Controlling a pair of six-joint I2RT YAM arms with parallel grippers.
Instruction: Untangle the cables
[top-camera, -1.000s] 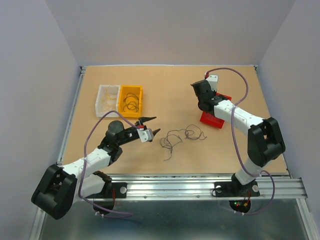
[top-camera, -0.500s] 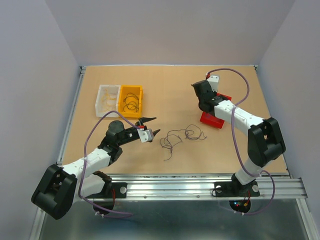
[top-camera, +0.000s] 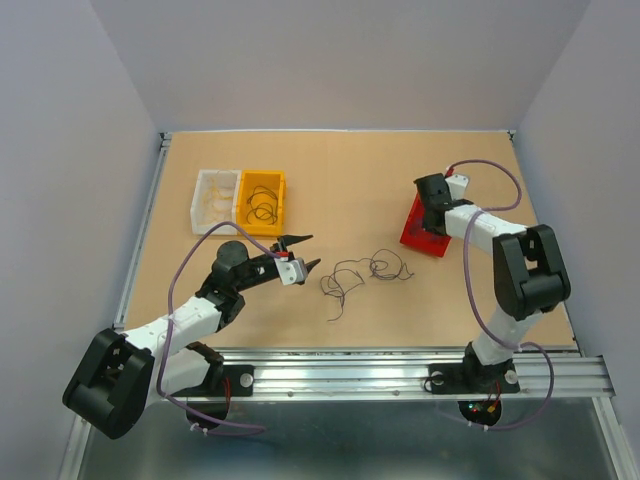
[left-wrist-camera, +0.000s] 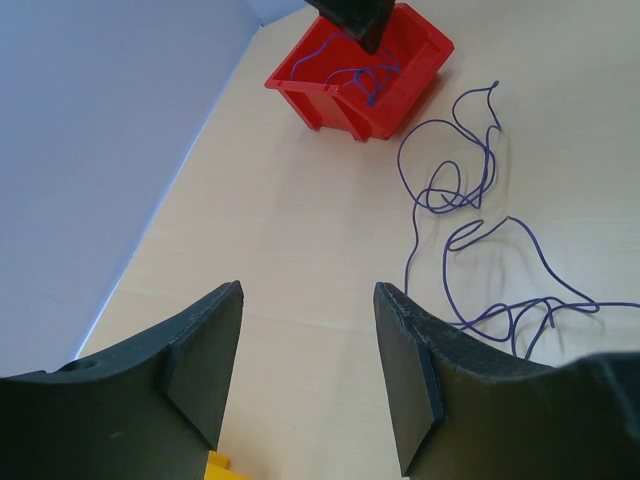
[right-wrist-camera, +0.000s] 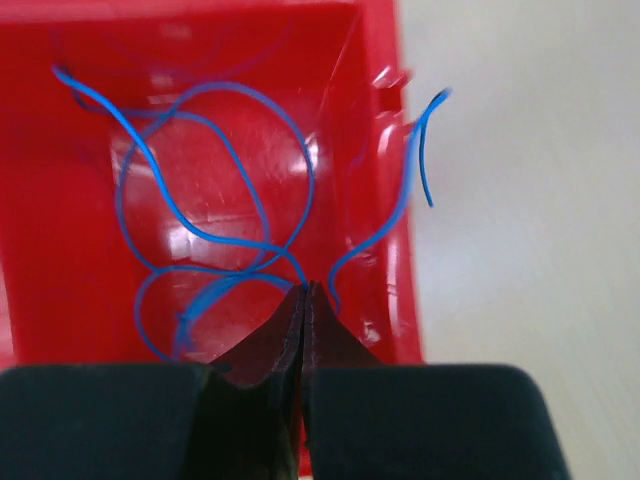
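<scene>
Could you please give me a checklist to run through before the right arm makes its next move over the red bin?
1. Right gripper shut on the blue cable: ok.
2. Gripper positioned over the red bin: ok.
3. Blue cable wholly inside the bin: not ok, one end hangs out over the rim.
4. Left gripper open and apart from the tangle: ok.
5. Tangle on the table separated: not ok, strands cross and loop.
6. Blue cable free of snags under the fingers: cannot tell.
</scene>
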